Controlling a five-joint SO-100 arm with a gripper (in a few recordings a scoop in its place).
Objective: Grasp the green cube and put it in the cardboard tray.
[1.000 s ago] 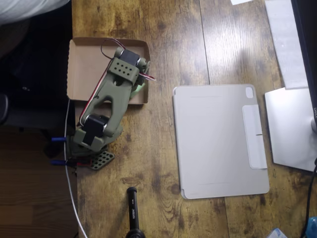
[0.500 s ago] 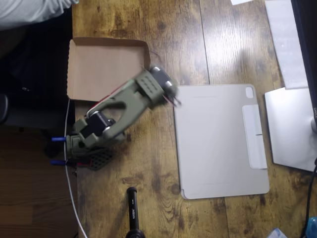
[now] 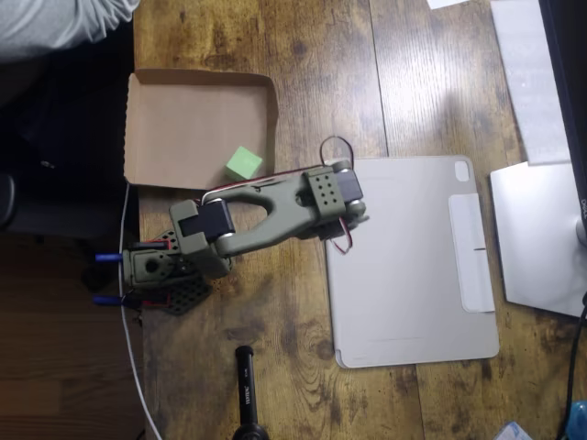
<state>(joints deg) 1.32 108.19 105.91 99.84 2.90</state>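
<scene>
The green cube (image 3: 243, 164) rests inside the cardboard tray (image 3: 165, 121), near the tray's lower right corner in the overhead view, free of the robot and well to the left of the end effector (image 3: 347, 218). Judged from how things lie, the placing looks done: the cube sits on the tray floor, within the low rims, and nothing grips it. What may be left is only for the arm to go to rest.

The olive-green arm (image 3: 266, 206) reaches across the wooden tabletop (image 3: 303, 82) from its base at the left, its wrist head above the left edge of a flat grey tablet cover (image 3: 413, 266), which spreads to the right of and below the end effector. The fingers are hidden beneath the wrist head, so whether they stand wide or narrow cannot be told; nothing green shows at them.

A black cylindrical object (image 3: 246, 385) lies below and to the left of the end effector, at the picture's lower edge; it carries a line of small white lettering, too small to read. No other brand, label or writing can be made out on the tray, the cube or the cover.
</scene>
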